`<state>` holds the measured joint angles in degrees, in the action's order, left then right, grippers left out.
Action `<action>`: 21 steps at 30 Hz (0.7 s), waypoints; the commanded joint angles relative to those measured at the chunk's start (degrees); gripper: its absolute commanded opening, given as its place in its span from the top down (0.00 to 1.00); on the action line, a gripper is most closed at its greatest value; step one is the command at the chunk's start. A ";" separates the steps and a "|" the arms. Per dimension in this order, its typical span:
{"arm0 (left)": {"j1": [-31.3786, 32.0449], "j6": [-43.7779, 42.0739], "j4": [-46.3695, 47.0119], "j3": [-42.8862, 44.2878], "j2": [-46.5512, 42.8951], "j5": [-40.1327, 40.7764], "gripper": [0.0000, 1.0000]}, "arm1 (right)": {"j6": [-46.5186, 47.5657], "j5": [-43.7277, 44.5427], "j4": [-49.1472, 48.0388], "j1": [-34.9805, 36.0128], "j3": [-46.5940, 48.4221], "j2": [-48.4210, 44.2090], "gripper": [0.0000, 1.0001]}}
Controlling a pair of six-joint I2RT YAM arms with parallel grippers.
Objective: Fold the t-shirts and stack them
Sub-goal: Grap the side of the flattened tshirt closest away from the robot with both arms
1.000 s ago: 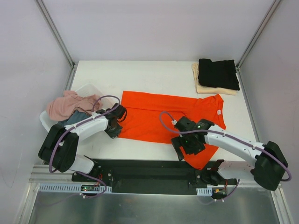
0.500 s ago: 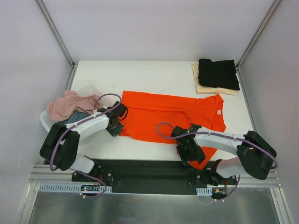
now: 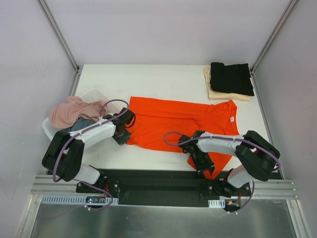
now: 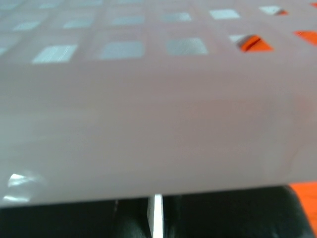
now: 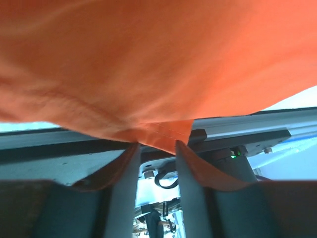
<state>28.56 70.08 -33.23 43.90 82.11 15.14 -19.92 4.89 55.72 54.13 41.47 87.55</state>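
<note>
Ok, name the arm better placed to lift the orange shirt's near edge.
Right. The right pincer straddles the near hem of the orange-red t-shirt, jaws apart around the cloth. The left pincer sits shut at the shirt's left edge.

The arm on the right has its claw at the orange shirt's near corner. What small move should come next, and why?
Probably close the right claw on the orange t-shirt. Its wrist view shows the hem dipping between fingers that stand apart, so nothing is gripped yet. The left claw is shut at the shirt's left edge.
</note>
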 commanded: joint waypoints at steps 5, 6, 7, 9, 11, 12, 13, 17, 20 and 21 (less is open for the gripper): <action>0.62 -0.04 -0.43 0.66 -2.30 0.51 1.00 | -2.49 2.85 4.57 -0.16 2.65 2.80 0.73; 0.62 -0.04 -0.43 0.57 -2.56 0.60 1.00 | -2.40 2.85 4.66 -0.25 2.73 3.06 0.75; 0.62 -0.12 -0.43 0.49 -2.74 0.77 1.00 | -2.31 2.76 4.66 -0.16 2.82 3.15 0.79; 0.62 -0.12 -0.43 0.40 -3.18 0.95 1.00 | -1.35 2.06 4.57 -0.08 2.82 3.24 0.87; 0.62 -0.30 -0.43 0.31 -3.44 1.21 1.00 | -0.74 1.01 4.31 -0.08 2.74 3.16 0.99; 0.62 -0.39 -0.43 0.31 -3.53 1.47 1.00 | -0.21 0.57 3.96 -0.16 2.74 3.07 0.99; 0.62 -0.39 -0.43 0.22 -3.62 1.56 1.00 | -0.03 0.22 3.78 -0.08 2.74 2.72 0.99; 0.62 -0.56 -0.52 0.13 -4.32 1.65 1.00 | 1.03 -1.89 2.02 -0.16 3.52 0.44 0.99; 0.62 -0.65 -0.43 0.05 -4.93 1.83 1.00 | 0.85 0.20 1.49 -0.08 5.46 -2.28 0.99; 0.62 -0.74 -0.43 -0.04 -5.11 1.74 1.00 | 0.68 1.60 2.28 -0.16 6.24 -3.25 0.99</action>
<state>28.56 69.82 -33.23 43.90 79.37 15.33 -19.42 4.21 56.69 54.08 43.83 89.30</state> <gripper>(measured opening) 0.010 0.012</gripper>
